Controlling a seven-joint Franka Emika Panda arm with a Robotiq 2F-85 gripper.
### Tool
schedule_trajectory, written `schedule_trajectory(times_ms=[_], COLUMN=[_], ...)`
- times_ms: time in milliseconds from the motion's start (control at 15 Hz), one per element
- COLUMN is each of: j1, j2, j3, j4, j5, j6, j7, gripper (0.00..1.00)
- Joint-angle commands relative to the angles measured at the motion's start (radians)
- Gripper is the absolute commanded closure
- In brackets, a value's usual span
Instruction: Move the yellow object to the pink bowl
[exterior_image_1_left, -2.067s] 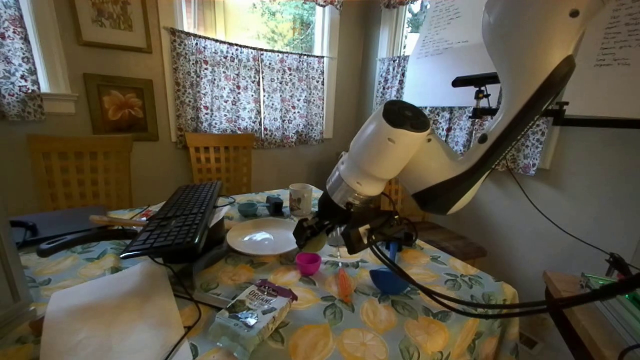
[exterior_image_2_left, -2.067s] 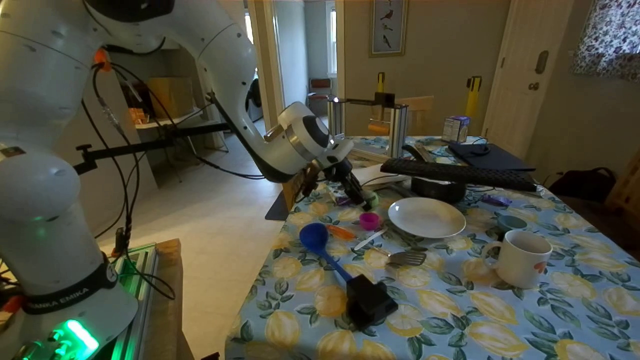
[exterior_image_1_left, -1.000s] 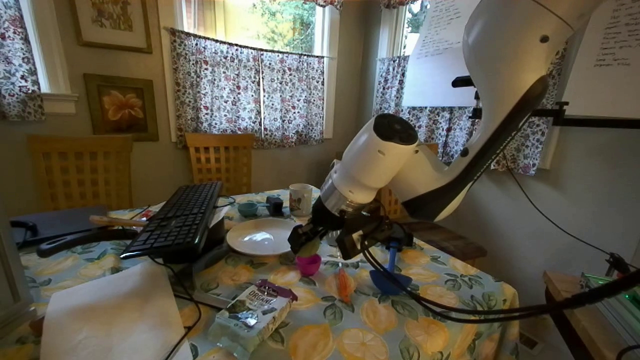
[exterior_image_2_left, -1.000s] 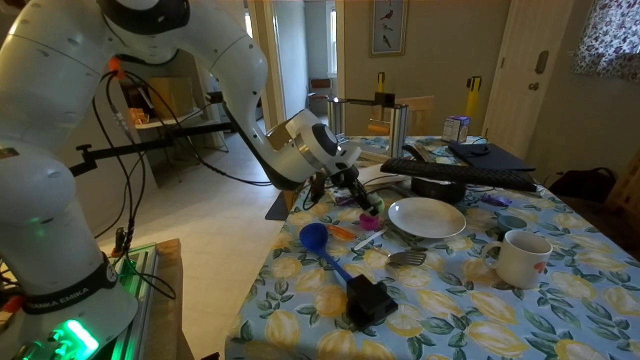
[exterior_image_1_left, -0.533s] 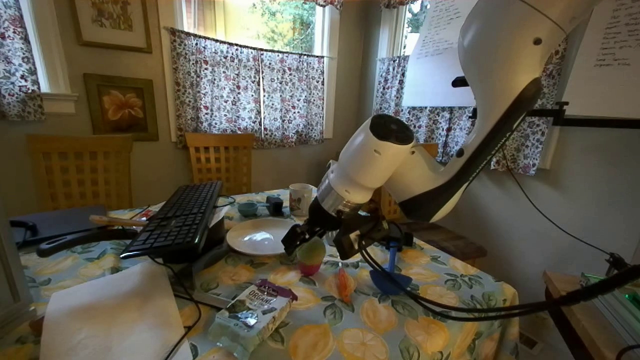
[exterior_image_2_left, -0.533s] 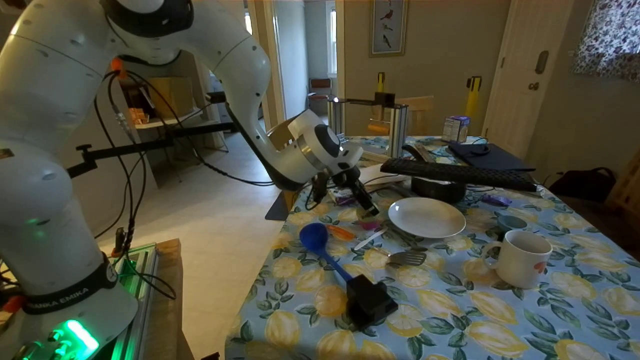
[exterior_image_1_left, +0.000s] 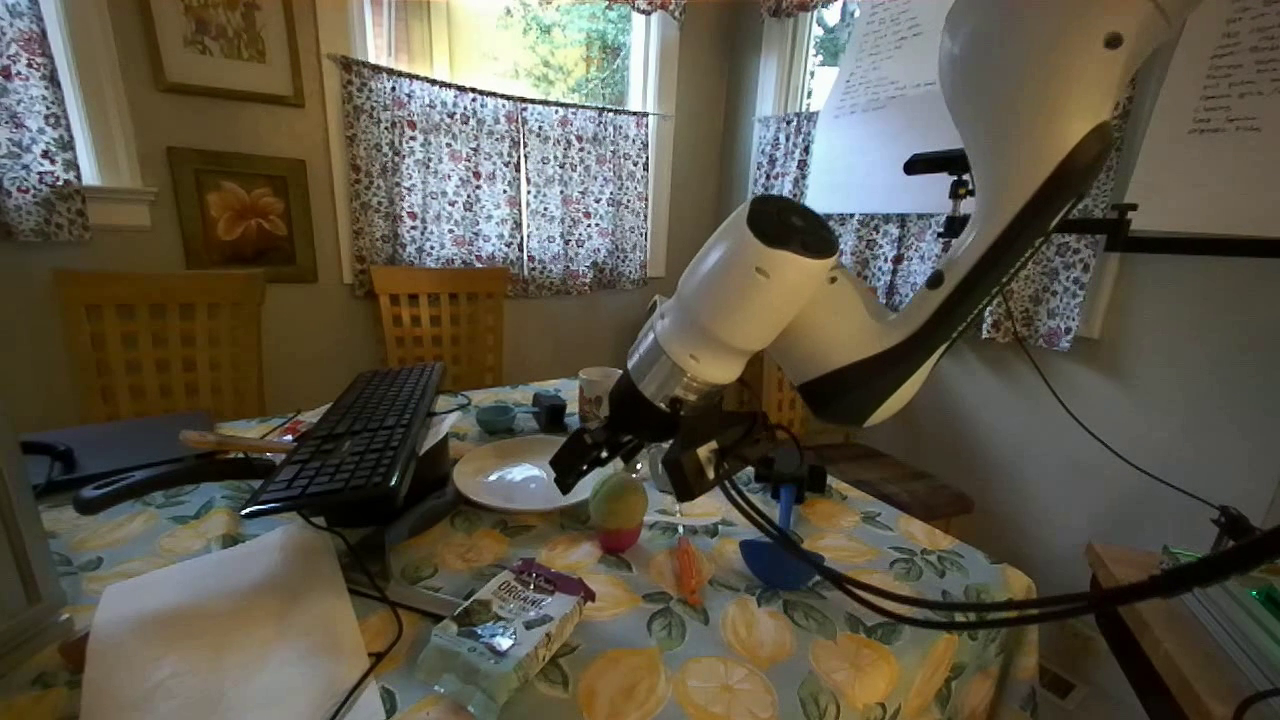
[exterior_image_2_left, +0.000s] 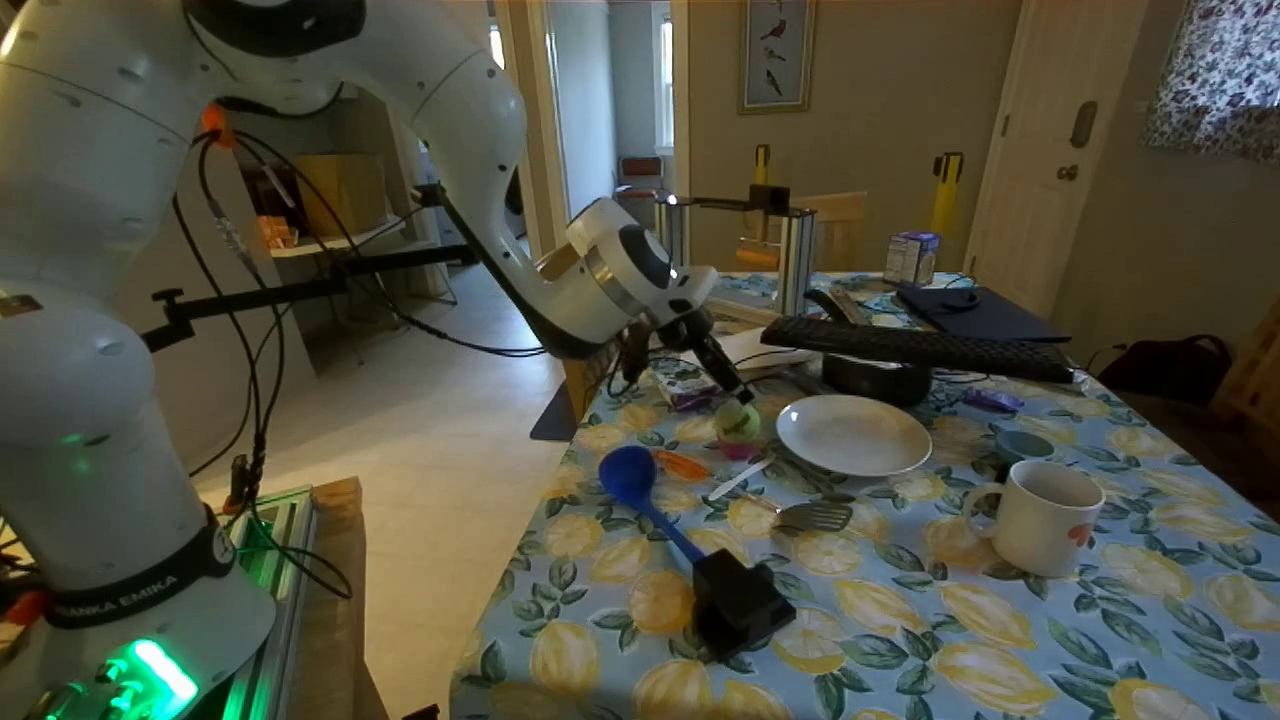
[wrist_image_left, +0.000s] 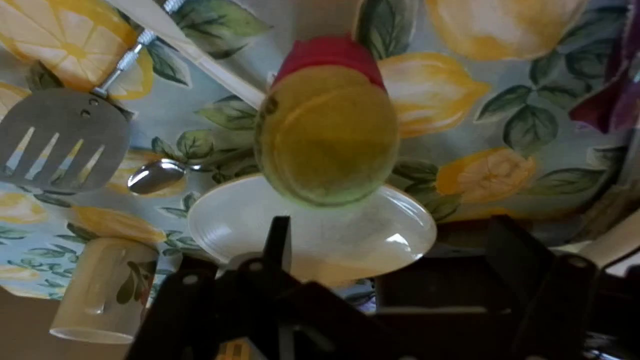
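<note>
The yellow object (exterior_image_1_left: 618, 497), a rounded pale yellow-green lump, sits in the mouth of the pink bowl (exterior_image_1_left: 621, 541) and bulges above its rim. In an exterior view the yellow object (exterior_image_2_left: 738, 419) hides most of the pink bowl (exterior_image_2_left: 738, 451). From the wrist, the yellow object (wrist_image_left: 327, 137) covers all but a reddish-pink band of the pink bowl (wrist_image_left: 331, 54). My gripper (wrist_image_left: 390, 222) stands open, its fingers wide apart with nothing between them. In an exterior view the gripper (exterior_image_2_left: 743, 394) hovers just above the yellow object; whether a fingertip still touches it I cannot tell.
Beside the bowl lies a white plate (exterior_image_2_left: 850, 440). Around it are a white knife, a slotted spatula (wrist_image_left: 65, 142), an orange item (exterior_image_1_left: 688, 572) and a blue ladle (exterior_image_1_left: 782, 564). A keyboard (exterior_image_1_left: 350, 435), a mug (exterior_image_2_left: 1048, 520) and a snack packet (exterior_image_1_left: 510, 625) stand farther off.
The gripper first lowered the yellow object onto the pink bowl, then opened and let it go. Since then it has risen and drawn back slightly, while the object stays in the bowl.
</note>
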Motion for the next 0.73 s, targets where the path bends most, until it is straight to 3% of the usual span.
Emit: schedule_trajectory(times_ms=[0, 267, 467, 533, 667], j1=[0.117, 0.056, -0.032, 0.024, -0.009], j2=[-0.213, -0.379, -0.468, -0.381, -0.424], j3=[-0.039, 0.085, 0.206, 0.145, 0.186], j4=[-0.162, -0.288, -0.403, -0.303, -0.357], j5=[-0.027, 0.03, 0.158, 0.085, 0.127], j6=[-0.147, -0.091, -0.076, -0.091, -0.09], j7=[-0.017, -0.278, -0.479, -0.355, -0.429], gripper=[0.0, 0.0, 0.0, 0.0, 0.0])
